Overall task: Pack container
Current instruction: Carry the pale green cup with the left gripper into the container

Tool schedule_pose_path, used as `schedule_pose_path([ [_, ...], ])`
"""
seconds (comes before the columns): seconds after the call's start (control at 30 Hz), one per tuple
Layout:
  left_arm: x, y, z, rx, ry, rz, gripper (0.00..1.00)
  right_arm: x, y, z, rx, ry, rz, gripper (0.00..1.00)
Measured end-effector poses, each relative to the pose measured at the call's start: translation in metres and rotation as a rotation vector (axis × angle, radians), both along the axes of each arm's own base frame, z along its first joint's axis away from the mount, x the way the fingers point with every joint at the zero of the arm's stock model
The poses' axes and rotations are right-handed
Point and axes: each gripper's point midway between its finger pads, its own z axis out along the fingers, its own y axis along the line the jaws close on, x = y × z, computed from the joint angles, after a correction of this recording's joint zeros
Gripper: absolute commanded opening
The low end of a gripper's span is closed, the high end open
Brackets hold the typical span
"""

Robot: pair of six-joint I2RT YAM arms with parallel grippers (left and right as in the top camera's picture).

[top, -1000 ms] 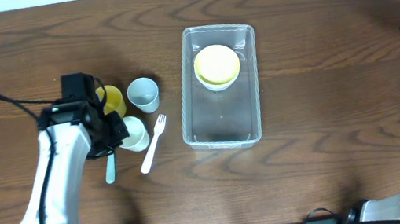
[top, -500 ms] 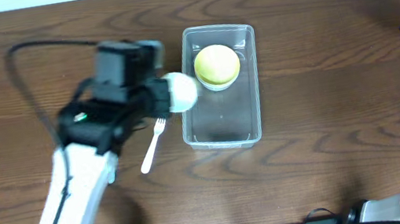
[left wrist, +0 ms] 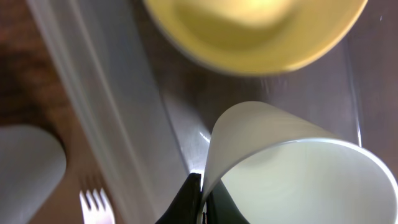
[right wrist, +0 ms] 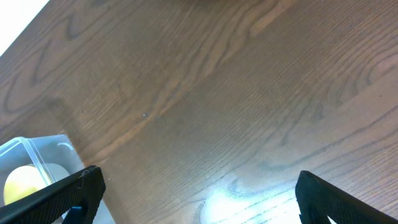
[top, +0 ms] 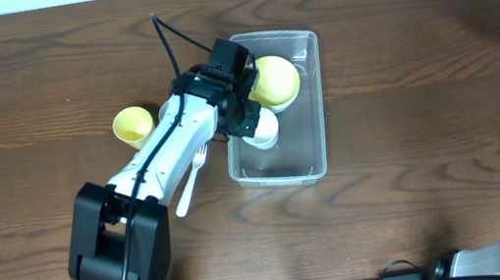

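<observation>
The clear rectangular container stands at the table's centre with a yellow bowl in its far end. My left gripper is shut on the rim of a white cup and holds it tilted inside the container, just in front of the bowl. In the left wrist view the jaws pinch the cup wall, with the bowl beyond and the container wall to the left. My right gripper is open and empty over bare table at the far right.
A small yellow cup and a white fork lie on the table left of the container. A grey rounded object shows beside the fork in the left wrist view. The container corner shows in the right wrist view.
My left arm has lifted the white cup from the group at the left and carried it rightward into the container. The right arm has not moved.
</observation>
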Motion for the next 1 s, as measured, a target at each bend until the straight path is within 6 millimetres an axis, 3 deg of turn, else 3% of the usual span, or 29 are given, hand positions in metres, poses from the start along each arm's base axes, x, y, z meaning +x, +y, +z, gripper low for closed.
schedule_pose_path([
  [0.27, 0.014, -0.007, 0.006, -0.026, -0.052, -0.003, 0.06, 0.000, 0.000, 0.000, 0.000, 0.000, 0.000, 0.99],
  [0.57, 0.002, 0.004, 0.006, 0.031, -0.001, 0.005, 0.07, 0.000, 0.000, 0.000, 0.000, 0.000, 0.000, 0.99],
  [0.6, 0.002, 0.006, 0.009, 0.042, 0.000, 0.008, 0.11, 0.000, 0.000, 0.000, 0.000, 0.000, 0.000, 0.99],
  [0.67, 0.005, 0.008, 0.019, 0.059, -0.009, 0.007, 0.43, 0.000, 0.000, 0.000, 0.000, 0.000, 0.000, 0.99],
  [0.8, 0.019, 0.005, 0.051, 0.051, -0.063, 0.016, 0.62, 0.000, 0.000, 0.000, 0.000, 0.000, 0.000, 0.99],
  [1.0, 0.029, 0.006, 0.118, 0.026, -0.169, 0.035, 0.66, 0.000, 0.000, 0.000, 0.000, 0.000, 0.000, 0.99],
])
